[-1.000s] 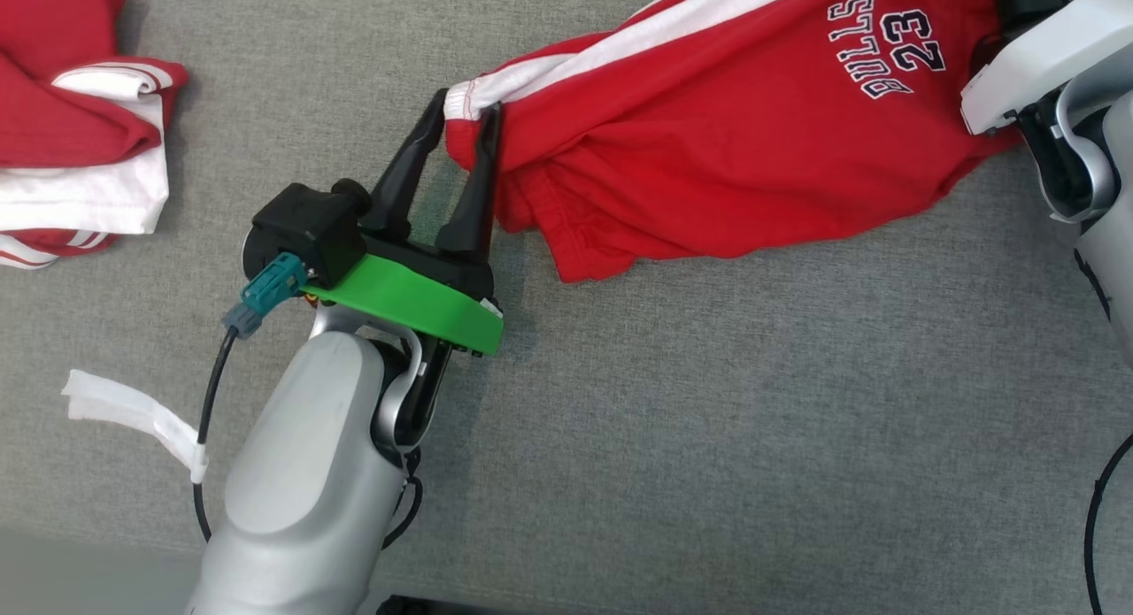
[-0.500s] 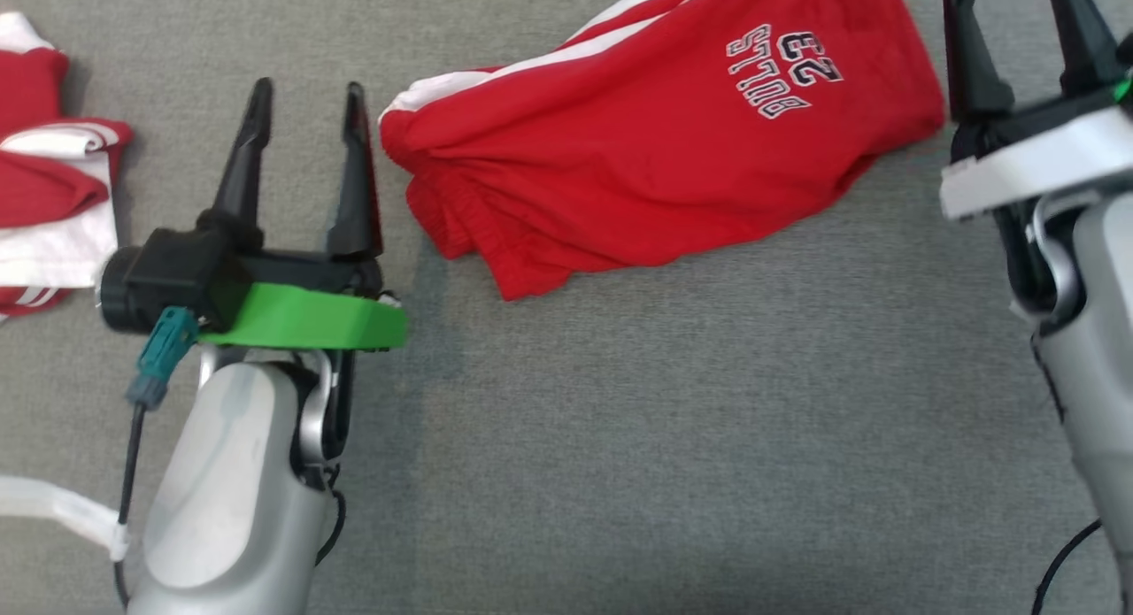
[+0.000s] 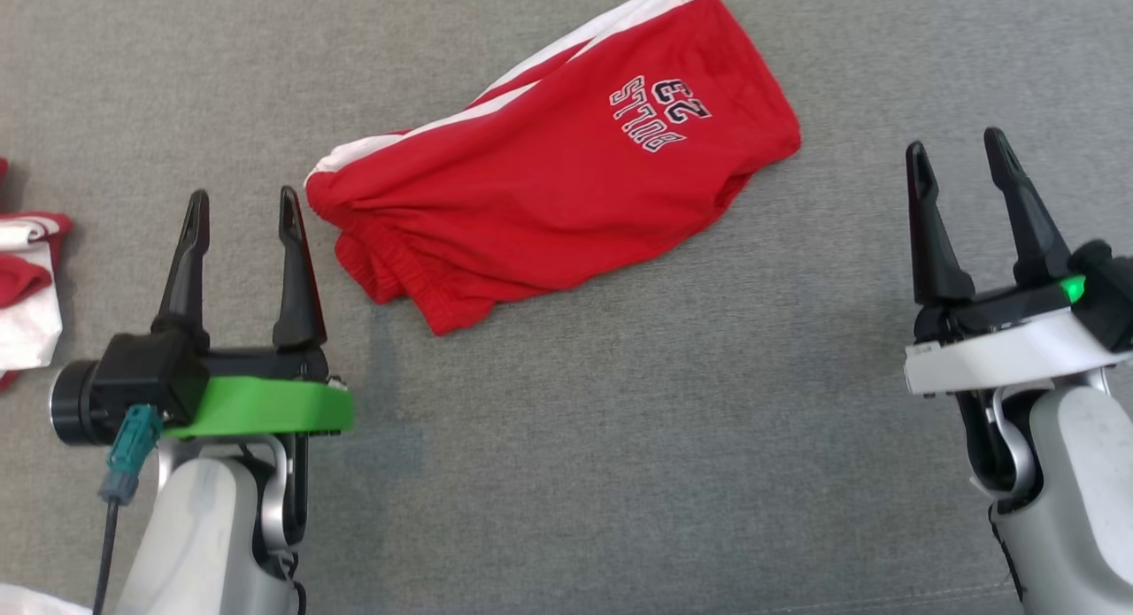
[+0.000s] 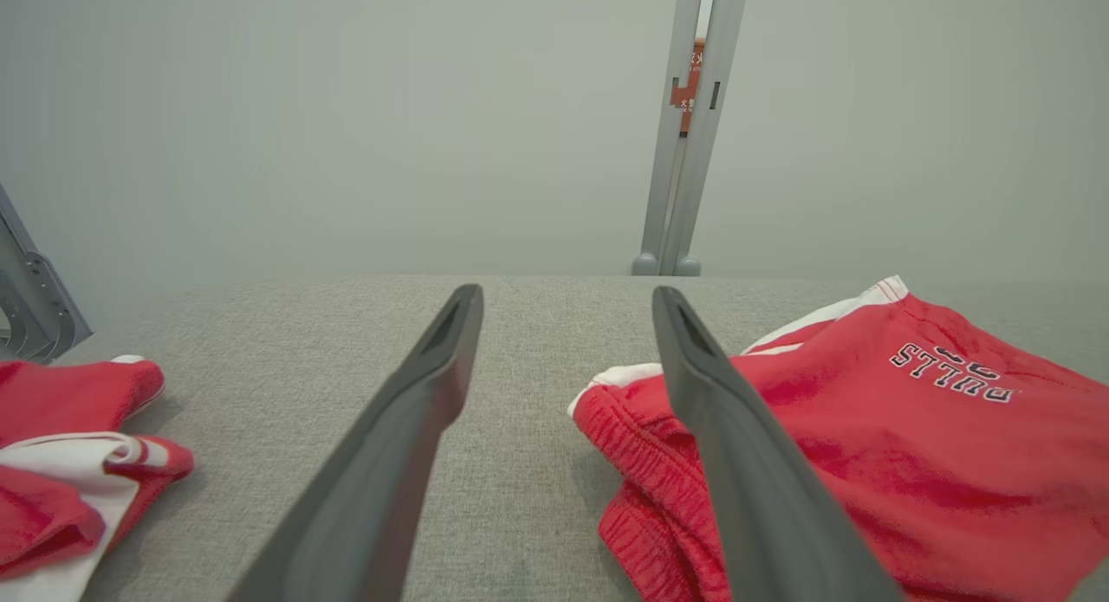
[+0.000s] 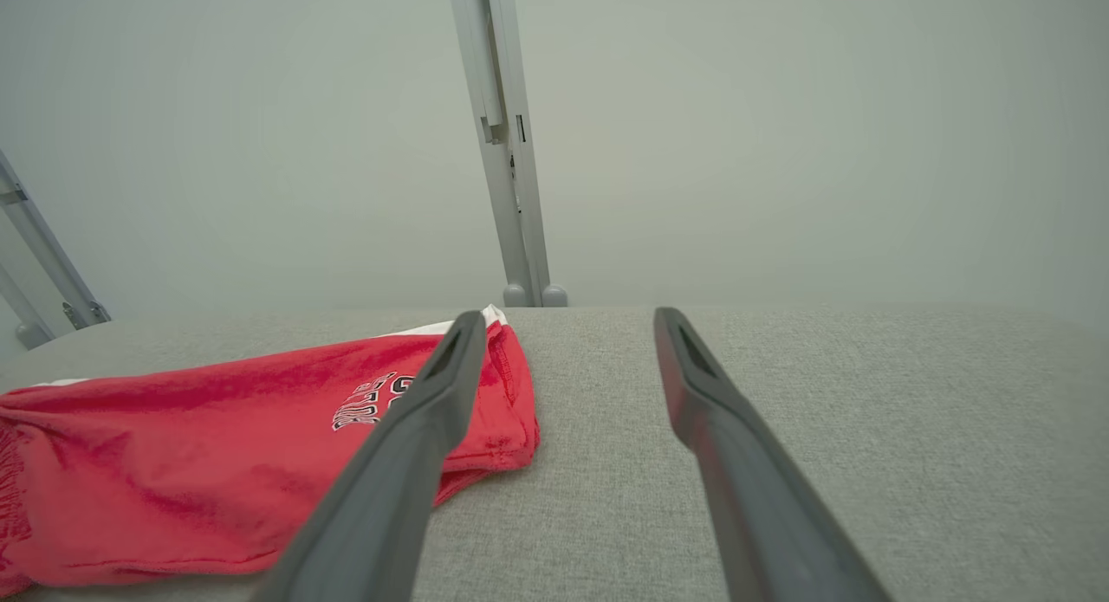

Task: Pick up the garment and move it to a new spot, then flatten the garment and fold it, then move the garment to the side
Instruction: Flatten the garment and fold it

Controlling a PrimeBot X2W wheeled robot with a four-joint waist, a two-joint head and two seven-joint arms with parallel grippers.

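Note:
The garment point(image 3: 549, 177) is a pair of red shorts with a white side stripe and "BULLS 23" print, lying folded and slanted on the grey cloth surface. It shows at the right of the left wrist view point(image 4: 866, 463) and at the left of the right wrist view point(image 5: 217, 472). My left gripper point(image 3: 239, 210) stands open just left of its waistband end, apart from it, with nothing between its fingers. My right gripper point(image 3: 956, 150) is open and empty, well to the right of the shorts' hem.
More red and white clothing point(image 3: 26, 288) lies at the far left edge, also visible in the left wrist view point(image 4: 69, 463). A metal post point(image 4: 684, 134) rises beyond the table's far edge. Bare grey surface point(image 3: 620, 438) spreads in front of the shorts.
Both grippers have let go of the shorts, opened and drawn back toward me. The shorts now lie on the surface. The camera has shifted, so the whole scene sits lower and further left.

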